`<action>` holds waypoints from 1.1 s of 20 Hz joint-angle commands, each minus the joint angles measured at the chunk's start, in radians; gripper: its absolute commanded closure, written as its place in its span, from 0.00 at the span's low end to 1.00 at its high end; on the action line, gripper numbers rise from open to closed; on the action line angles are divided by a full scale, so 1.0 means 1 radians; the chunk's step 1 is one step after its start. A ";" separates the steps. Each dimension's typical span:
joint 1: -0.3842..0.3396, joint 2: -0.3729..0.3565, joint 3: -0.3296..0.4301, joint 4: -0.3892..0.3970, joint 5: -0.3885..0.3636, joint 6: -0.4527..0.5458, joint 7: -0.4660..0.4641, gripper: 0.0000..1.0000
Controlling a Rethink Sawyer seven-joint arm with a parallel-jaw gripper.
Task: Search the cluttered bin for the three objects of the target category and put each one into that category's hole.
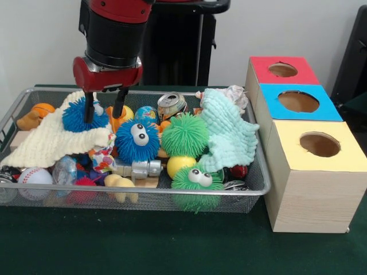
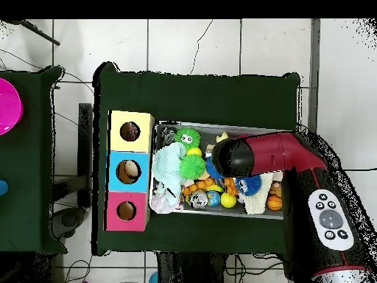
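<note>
Silver mesh bin point(image 1: 259, 182) still heaped with toys; polka-dot wrapper point(image 1: 101, 157) lies low among them near the front left, other two wrappers not surely made out. Gripper point(image 1: 104, 112) stands over a blue spiky ball point(image 1: 80, 118), jaws spread, empty. Yellow-faced box's hole point(image 1: 319, 144) looks empty; sorting apparently barely begun.

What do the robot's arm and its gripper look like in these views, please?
The arm is glossy red with black sections. In the front view a broad black cylindrical wrist ends in a red rounded collar, and the gripper below it has two thin dark fingers. From overhead, a grey oval panel with round buttons sits on the black part of the arm. No loose cables show on the arm.
</note>
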 commanded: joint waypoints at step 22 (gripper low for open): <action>-0.046 0.151 0.006 -0.030 -0.033 -0.155 -0.009 0.00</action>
